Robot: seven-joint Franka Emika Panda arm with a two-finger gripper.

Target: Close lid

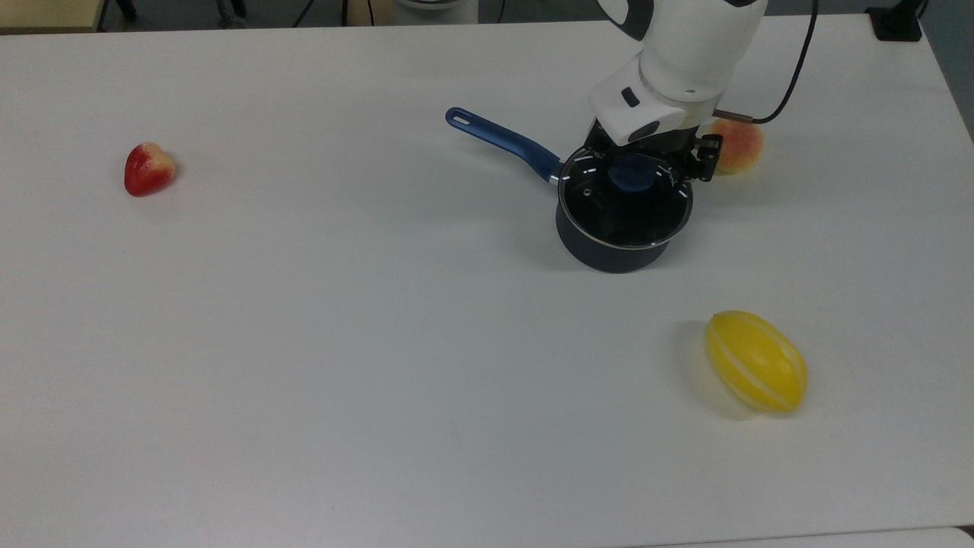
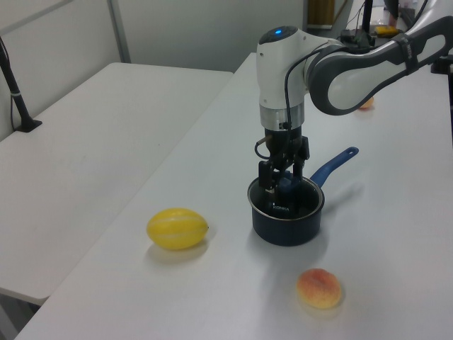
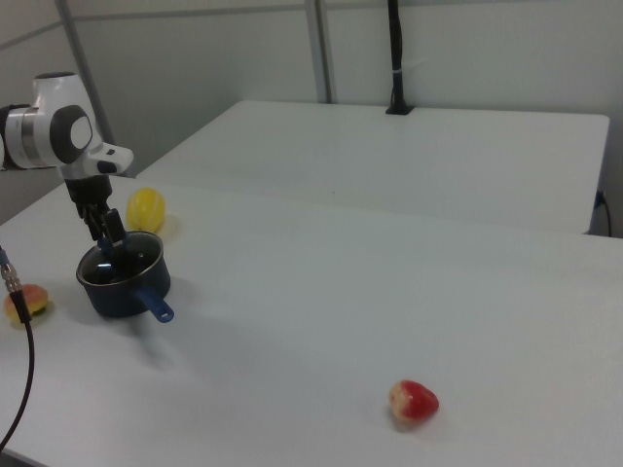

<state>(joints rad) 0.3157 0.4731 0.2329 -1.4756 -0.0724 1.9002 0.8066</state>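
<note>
Glass lid point(image 1: 625, 199), round and clear with a thin metal rim and a blue centre knob point(image 1: 630, 175), sits flat on your dark saucepan point(image 1: 612, 255), its rim lying on the pot's rim all round. You can see the pot's dark inside through the glass. A long glossy blue handle point(image 1: 500, 141) runs from the pot toward the top view's upper left.

Your white arm comes straight down over the pot, wrist vertical. The black hand point(image 2: 282, 177) hangs just above the knob, with its two fingers point(image 2: 264, 174) set apart on either side of the knob and released from it.

Around the pot on the white matte surface point(image 1: 342, 342) you have a smooth yellow oval melon with pale stripes point(image 1: 755, 361) well apart toward the top view's lower right, a rounded peach, orange and pink point(image 1: 736, 144), near the pot and partly behind the hand, and a red strawberry-shaped fruit point(image 1: 148, 168) far off at the top view's left. A black cable point(image 1: 791, 65) trails past the peach.
</note>
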